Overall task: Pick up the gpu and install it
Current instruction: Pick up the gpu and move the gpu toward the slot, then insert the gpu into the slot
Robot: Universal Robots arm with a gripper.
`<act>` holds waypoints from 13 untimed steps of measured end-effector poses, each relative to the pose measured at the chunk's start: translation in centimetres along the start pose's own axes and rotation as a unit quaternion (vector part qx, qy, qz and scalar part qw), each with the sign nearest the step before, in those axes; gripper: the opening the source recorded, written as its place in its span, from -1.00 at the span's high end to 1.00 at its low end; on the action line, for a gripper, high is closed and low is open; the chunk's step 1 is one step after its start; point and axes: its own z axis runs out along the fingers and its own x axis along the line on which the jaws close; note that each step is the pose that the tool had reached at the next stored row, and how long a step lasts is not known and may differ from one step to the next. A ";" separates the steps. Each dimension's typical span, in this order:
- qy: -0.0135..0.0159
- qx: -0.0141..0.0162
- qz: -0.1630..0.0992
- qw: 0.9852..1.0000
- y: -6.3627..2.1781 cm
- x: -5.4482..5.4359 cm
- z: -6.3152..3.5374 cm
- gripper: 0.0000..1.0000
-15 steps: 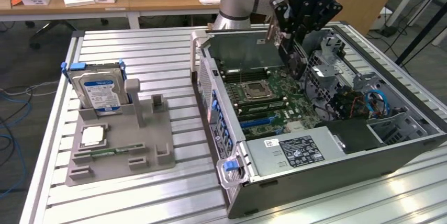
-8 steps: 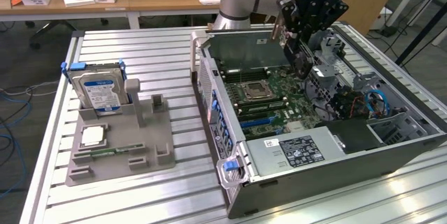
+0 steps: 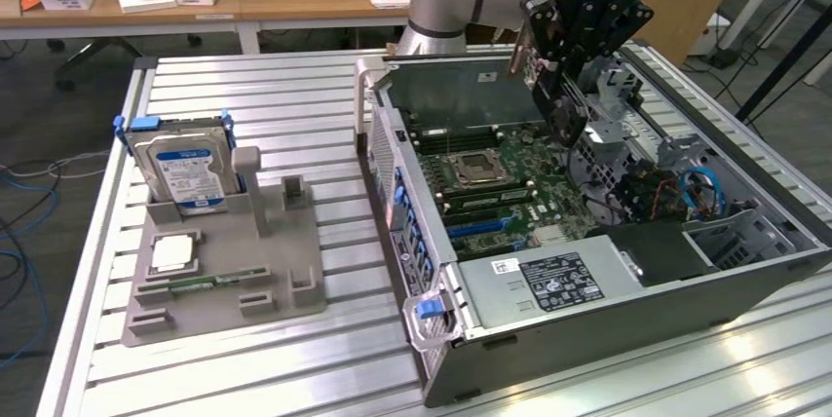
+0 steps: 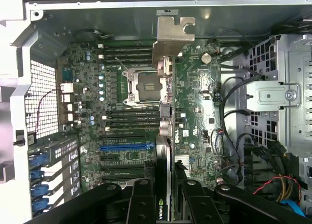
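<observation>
**A:** Holding anything up there?

**B:** Yes. My hand (image 4: 166,187) is clamped on the gpu (image 4: 168,102), one finger on each flat face. In the wrist view I see the card edge-on.

**A:** Where's the card relative to the case?

**B:** It is up in the air above the open case (image 3: 624,324), over the board (image 3: 520,178) and not seated in anything. From the exterior view, my hand (image 3: 572,56) hangs above the far part of the case, to that view's right of the socket (image 3: 474,171).

**A:** Which way does the card run?

**B:** Its long axis leads straight out from between my fingers (image 4: 141,199) to the bracket (image 4: 173,36), which is the end farthest from my grip. That end points toward the case's metal wall.

**A:** And the slot?

**B:** The blue slot (image 4: 126,147) sits off to one side of the card's edge, not beneath it. As the wrist view shows it, the slot's length lies across the card's line rather than along it. I judge the two aren't lined up, though I can't tell how high the card's lower edge is above the board.

**A:** Anything else nearby?

**B:** Only a hard drive (image 3: 182,169), a CPU and a RAM stick in their stand out on the surface (image 3: 260,95), well apart from me.
</observation>
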 end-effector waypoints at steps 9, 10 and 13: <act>0.000 0.000 0.000 1.000 0.00 0.0 0.00 0.48; 0.000 0.000 -0.001 1.000 0.00 0.0 0.00 0.48; 0.000 0.000 -0.003 1.000 0.00 0.0 0.01 0.48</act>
